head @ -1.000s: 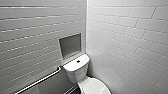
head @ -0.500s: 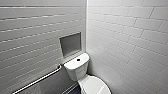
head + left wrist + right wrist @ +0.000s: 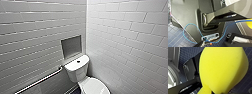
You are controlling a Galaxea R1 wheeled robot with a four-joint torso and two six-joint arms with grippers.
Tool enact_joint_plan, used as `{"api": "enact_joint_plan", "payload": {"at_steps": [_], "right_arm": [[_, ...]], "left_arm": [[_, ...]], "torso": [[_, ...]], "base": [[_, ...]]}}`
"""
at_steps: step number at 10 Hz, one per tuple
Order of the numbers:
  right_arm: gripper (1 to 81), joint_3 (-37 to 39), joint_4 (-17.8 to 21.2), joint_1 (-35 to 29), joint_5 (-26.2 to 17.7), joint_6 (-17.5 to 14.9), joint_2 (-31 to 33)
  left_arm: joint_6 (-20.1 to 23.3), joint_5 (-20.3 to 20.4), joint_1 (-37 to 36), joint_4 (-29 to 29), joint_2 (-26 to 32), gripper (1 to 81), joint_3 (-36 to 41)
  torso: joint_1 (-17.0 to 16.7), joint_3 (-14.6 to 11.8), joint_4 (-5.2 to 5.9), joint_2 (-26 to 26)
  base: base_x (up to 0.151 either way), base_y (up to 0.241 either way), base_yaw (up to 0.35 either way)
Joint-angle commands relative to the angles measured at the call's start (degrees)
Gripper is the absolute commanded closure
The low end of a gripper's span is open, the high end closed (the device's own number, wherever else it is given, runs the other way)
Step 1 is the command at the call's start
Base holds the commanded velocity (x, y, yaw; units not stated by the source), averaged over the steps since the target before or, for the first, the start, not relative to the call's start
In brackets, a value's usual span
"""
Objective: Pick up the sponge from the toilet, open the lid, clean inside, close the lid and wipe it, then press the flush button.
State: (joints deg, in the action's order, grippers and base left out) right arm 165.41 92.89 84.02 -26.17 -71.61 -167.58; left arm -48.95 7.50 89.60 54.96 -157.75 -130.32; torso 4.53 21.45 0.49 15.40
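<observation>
The white toilet (image 3: 76, 71) stands in the corner between two tiled walls, low in the head view. Its lid (image 3: 96, 87) lies down over the bowl, and the picture's lower edge cuts part of it off. The small dark flush button (image 3: 78, 61) sits on the flat tank top. The bright yellow sponge (image 3: 223, 69) looms large in the right wrist view, with my right gripper (image 3: 209, 90) shut on its narrow end. A sliver of the same yellow sponge (image 3: 249, 23) shows in the left wrist view. My left gripper (image 3: 214, 45) is open and holds nothing.
A metal grab rail (image 3: 41, 80) runs along the left wall beside the tank. Above the tank is a recessed grey niche (image 3: 71, 46). The floor (image 3: 175, 37) is dark blue tile. A blue cable (image 3: 191, 25) loops over my own base.
</observation>
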Motion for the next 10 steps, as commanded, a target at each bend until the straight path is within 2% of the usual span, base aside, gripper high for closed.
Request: {"api": "enact_joint_plan", "payload": {"at_steps": [1, 3, 5, 7, 8, 9, 10], "right_arm": [[81.1, 0.5, -0.8, -0.9, -2.1, -0.2, -0.2], [81.1, 0.6, -0.8, 0.4, 1.6, 0.1, -1.1], [81.1, 0.7, -0.2, 0.8, 3.0, 0.8, -0.8], [81.1, 0.9, 6.5, 2.4, 9.7, 2.1, -1.5], [81.1, 0.9, 8.4, 2.6, 15.3, 2.6, -2.2], [81.1, 1.0, 7.2, 2.8, 21.1, 3.6, -1.9], [81.1, 1.4, 4.3, 2.6, 21.4, 6.1, -0.6]], "left_arm": [[0.0, -1.8, -1.0, -1.3, -0.6, 1.0, -2.3], [0.0, -1.8, -1.1, -1.8, -2.9, 1.0, -6.0], [0.0, -1.8, -1.1, -1.8, -4.2, 1.0, -7.8], [0.0, -2.0, -1.1, -1.8, -5.0, 1.0, -9.3], [0.0, -2.2, -1.1, -1.8, -5.3, 1.0, -9.5], [0.0, -2.2, -1.1, -1.8, -5.6, 1.0, -9.7], [0.0, -2.3, -1.1, -1.8, -5.8, 1.0, -9.7]], "torso": [[0.0, 0.0, 0.0, 0.0], [0.0, 0.0, 0.0, 0.1], [0.0, 0.0, 0.0, 0.0], [0.0, 0.0, 0.0, 0.0], [-0.1, 0.0, 0.0, 0.0], [-0.1, 0.0, 0.0, 0.0], [-0.1, 0.0, 0.0, 0.0]], "base": [[0.0, 0.0, 0.0], [0.0, 0.0, 0.0], [0.0, 0.0, 0.0], [0.0, 0.0, 0.0], [0.0, 0.0, 0.0], [0.0, 0.0, 0.0], [0.0, 0.0, 0.0]]}}
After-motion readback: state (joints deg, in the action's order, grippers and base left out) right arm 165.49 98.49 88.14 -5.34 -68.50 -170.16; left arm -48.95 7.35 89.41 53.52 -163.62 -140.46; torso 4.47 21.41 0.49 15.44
